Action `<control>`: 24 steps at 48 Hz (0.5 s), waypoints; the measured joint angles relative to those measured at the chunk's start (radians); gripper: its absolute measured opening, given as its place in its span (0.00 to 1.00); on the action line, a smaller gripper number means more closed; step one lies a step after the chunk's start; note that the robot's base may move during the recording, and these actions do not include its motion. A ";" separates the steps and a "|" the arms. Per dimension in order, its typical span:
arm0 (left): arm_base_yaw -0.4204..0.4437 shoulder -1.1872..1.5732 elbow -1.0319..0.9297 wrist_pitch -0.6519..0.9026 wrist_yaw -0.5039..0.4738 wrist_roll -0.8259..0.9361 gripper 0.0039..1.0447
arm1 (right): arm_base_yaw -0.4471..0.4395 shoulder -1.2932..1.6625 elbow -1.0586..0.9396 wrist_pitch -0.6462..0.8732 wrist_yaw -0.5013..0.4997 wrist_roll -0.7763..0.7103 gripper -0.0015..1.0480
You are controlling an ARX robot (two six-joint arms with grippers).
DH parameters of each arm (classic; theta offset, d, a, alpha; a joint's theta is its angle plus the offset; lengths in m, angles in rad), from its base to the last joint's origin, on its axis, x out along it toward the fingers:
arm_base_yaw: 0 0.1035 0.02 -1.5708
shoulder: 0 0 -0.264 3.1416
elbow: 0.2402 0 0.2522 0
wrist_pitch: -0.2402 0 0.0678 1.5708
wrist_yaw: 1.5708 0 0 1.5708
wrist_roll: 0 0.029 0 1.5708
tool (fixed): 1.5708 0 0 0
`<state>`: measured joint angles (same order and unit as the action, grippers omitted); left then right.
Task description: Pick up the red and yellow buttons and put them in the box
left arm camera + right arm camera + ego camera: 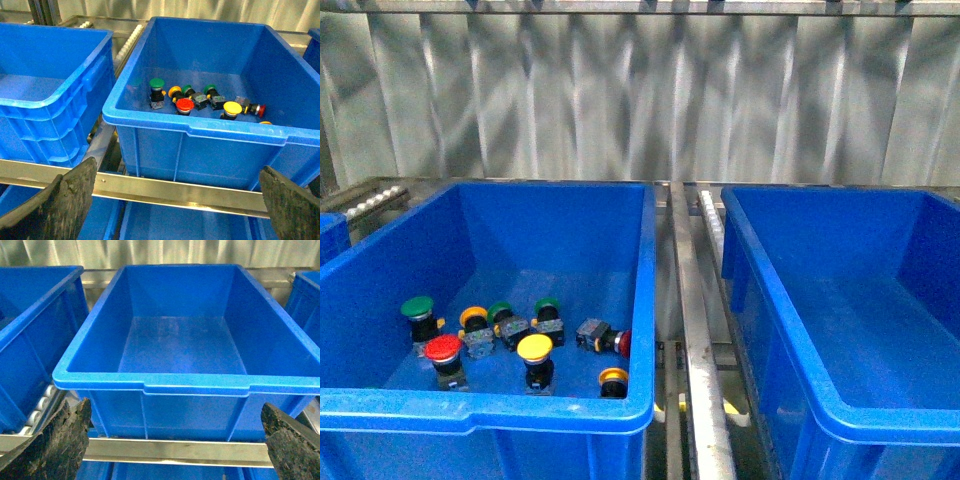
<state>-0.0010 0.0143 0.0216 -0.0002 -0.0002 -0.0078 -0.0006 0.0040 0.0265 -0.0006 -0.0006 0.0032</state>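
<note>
grippers: left gripper and right gripper both spread wide, empty
buttons: red button, yellow button, 7 o'clock, left bin
box: 4 o'clock
risk: green buttons crowd close, so a mispick is likely

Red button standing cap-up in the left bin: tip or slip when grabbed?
Likely tips: the red button carries a wide cap on a narrower body. The smooth dome may slip; the blocky body looks grippier. Tipped, it might roll in an arc on the round cap.
</note>
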 joint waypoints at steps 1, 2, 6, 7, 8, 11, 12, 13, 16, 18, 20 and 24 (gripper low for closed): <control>0.000 0.000 0.000 0.000 0.000 0.000 0.93 | 0.000 0.000 0.000 0.000 0.000 0.000 0.94; 0.000 0.000 0.000 0.000 0.000 0.000 0.93 | 0.000 0.000 0.000 0.000 0.000 0.000 0.94; 0.000 0.000 0.000 0.000 0.000 0.000 0.93 | 0.000 0.000 0.000 0.000 0.000 0.000 0.94; 0.000 0.000 0.000 0.000 0.000 0.000 0.93 | 0.000 0.000 0.000 0.000 0.000 0.000 0.94; 0.000 0.000 0.000 0.000 0.000 0.000 0.93 | 0.000 0.000 0.000 0.000 0.000 0.000 0.94; 0.000 0.000 0.000 0.000 0.000 0.000 0.93 | 0.000 0.000 0.000 0.000 0.000 0.000 0.94; 0.000 0.000 0.000 0.000 0.000 0.000 0.93 | 0.000 0.000 0.000 0.000 0.000 0.000 0.94; 0.000 0.000 0.000 0.000 0.000 0.000 0.93 | 0.000 0.000 0.000 0.000 0.000 0.000 0.94; 0.000 0.000 0.000 0.000 0.000 0.000 0.93 | 0.000 0.000 0.000 0.000 0.000 0.000 0.94; 0.000 0.000 0.000 0.000 0.000 0.000 0.93 | 0.000 0.000 0.000 0.000 0.000 0.000 0.94; 0.000 0.000 0.000 0.000 0.000 0.000 0.93 | 0.000 0.000 0.000 0.000 0.000 0.000 0.94; 0.000 0.000 0.000 0.000 0.000 0.000 0.93 | 0.000 0.000 0.000 0.000 0.000 0.000 0.94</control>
<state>-0.0010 0.0143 0.0212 -0.0002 -0.0002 -0.0078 -0.0006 0.0040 0.0265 -0.0006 -0.0006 0.0032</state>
